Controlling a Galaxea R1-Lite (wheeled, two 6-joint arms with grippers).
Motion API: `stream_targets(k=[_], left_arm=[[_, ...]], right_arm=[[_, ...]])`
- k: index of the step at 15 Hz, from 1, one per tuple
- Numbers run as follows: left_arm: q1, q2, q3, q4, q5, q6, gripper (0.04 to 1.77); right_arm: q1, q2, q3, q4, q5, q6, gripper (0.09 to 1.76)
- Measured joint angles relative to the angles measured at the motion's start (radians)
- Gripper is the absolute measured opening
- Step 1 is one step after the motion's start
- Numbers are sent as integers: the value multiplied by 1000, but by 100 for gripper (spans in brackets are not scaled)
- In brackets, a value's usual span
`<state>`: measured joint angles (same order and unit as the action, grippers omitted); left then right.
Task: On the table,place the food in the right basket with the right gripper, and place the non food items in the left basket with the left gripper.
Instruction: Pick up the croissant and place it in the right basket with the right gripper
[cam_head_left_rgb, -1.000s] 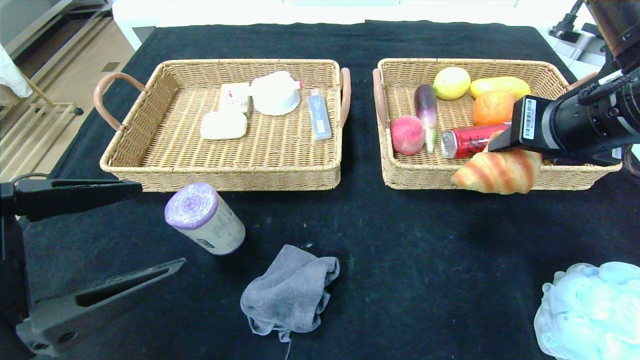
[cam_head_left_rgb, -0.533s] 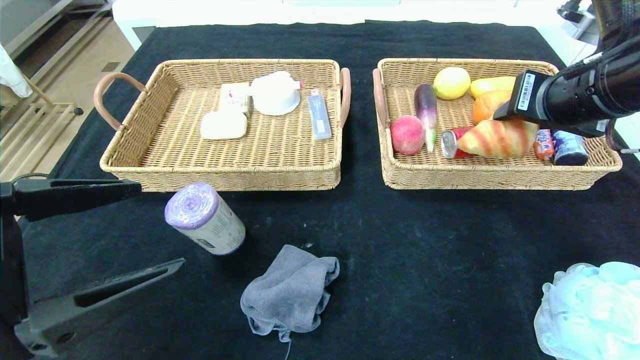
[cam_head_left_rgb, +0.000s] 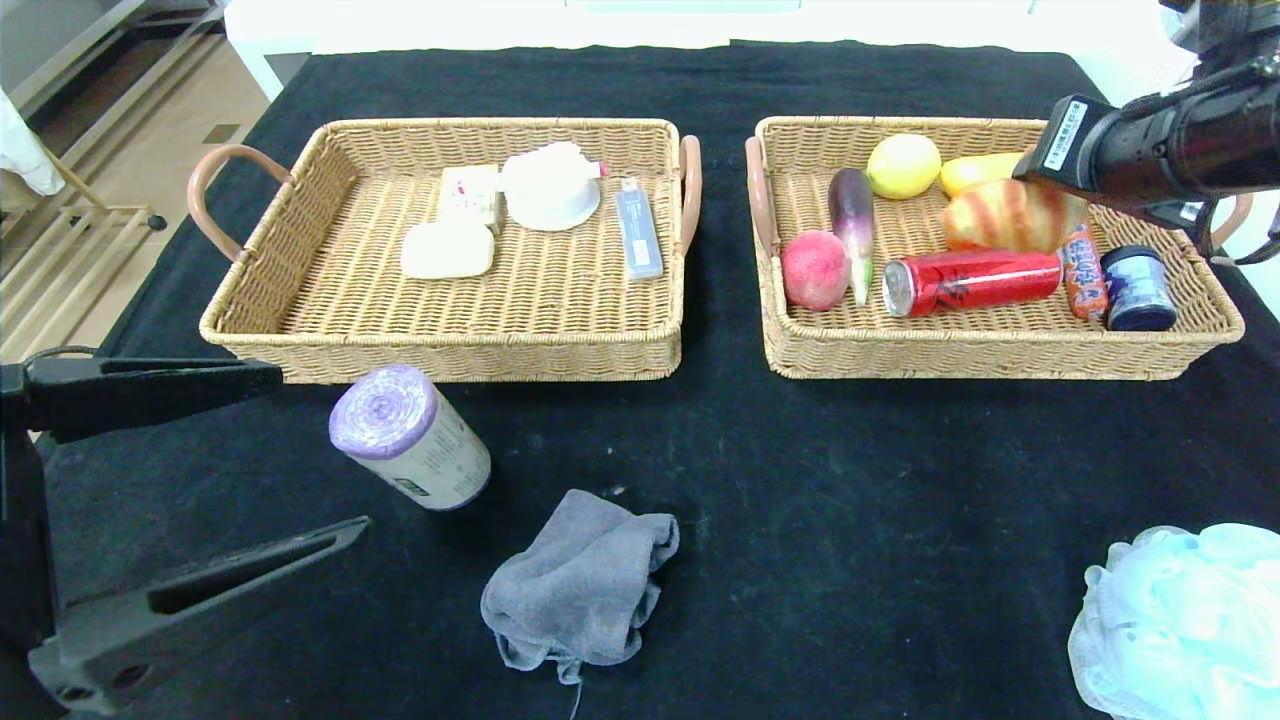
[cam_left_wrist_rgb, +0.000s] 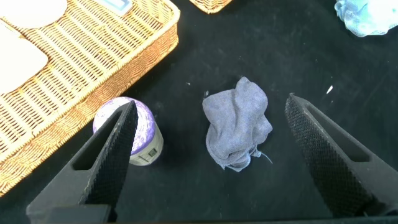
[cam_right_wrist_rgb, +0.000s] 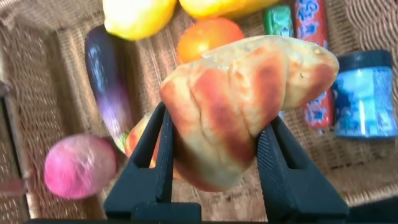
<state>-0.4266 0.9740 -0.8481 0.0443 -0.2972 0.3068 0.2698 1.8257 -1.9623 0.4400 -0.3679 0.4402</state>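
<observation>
My right gripper (cam_head_left_rgb: 1035, 195) is shut on a croissant (cam_head_left_rgb: 1005, 216) and holds it over the right basket (cam_head_left_rgb: 960, 355), above the orange (cam_right_wrist_rgb: 208, 37); the croissant (cam_right_wrist_rgb: 245, 106) fills the right wrist view between the fingers. The basket holds a peach (cam_head_left_rgb: 815, 269), eggplant (cam_head_left_rgb: 851, 215), lemon (cam_head_left_rgb: 903, 165), red can (cam_head_left_rgb: 970, 281), candy bar (cam_head_left_rgb: 1084, 272) and blue jar (cam_head_left_rgb: 1137, 288). My left gripper (cam_left_wrist_rgb: 211, 134) is open above the table, between a purple roll (cam_head_left_rgb: 408, 437) and a grey cloth (cam_head_left_rgb: 580, 585). The left basket (cam_head_left_rgb: 450, 350) holds white items.
A pale blue bath pouf (cam_head_left_rgb: 1185, 620) lies at the table's front right corner. The black tablecloth between the baskets and the front edge holds only the pouf, the roll and the cloth. The roll (cam_left_wrist_rgb: 134, 134) lies close to the left basket's front wall.
My right gripper has carried the croissant from over the basket's front wall up and back, deeper over the basket. The left arm has not moved.
</observation>
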Motion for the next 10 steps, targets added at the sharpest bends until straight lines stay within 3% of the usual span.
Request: stream_targets(k=[4, 10], left_arm=[[0, 0, 0, 0, 0, 0, 172], [0, -1, 0, -1, 0, 0, 172]], right_arm=[[-7, 28, 4, -96, 11, 1, 83], [1, 53, 5, -139, 124, -2, 83]])
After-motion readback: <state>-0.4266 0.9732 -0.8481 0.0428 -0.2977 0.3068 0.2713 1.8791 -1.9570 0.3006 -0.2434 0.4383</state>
